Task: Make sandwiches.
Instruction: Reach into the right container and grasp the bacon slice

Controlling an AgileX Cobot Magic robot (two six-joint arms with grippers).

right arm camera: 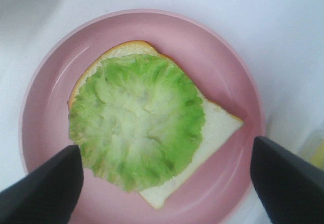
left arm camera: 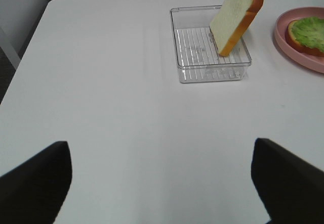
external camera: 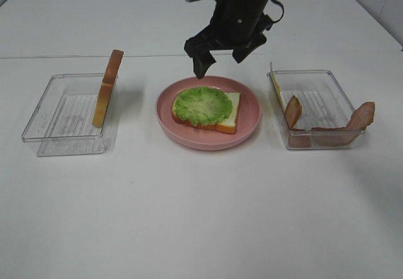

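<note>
One white bread slice [external camera: 230,113] with tan crust lies flat on the round pink plate [external camera: 253,112], topped by frilly green lettuce [external camera: 203,104]. My right gripper [external camera: 221,62] hangs open just above the plate's far rim, holding nothing. The right wrist view looks straight down on the lettuce [right arm camera: 136,133], bread [right arm camera: 218,128] and plate [right arm camera: 212,47], with the right gripper [right arm camera: 167,186] spread wide. A second bread slice [external camera: 108,90] leans upright in the left tray [external camera: 56,116]. My left gripper [left arm camera: 162,183] is open over bare table, well short of that slice [left arm camera: 235,16].
A clear tray [external camera: 327,89] to the right of the plate holds reddish-brown bacon strips [external camera: 356,121] leaning on its walls and a yellow cheese square [external camera: 275,85] standing against its near-plate wall. The left wrist view catches the left tray [left arm camera: 192,68] and the plate's edge [left arm camera: 296,52].
</note>
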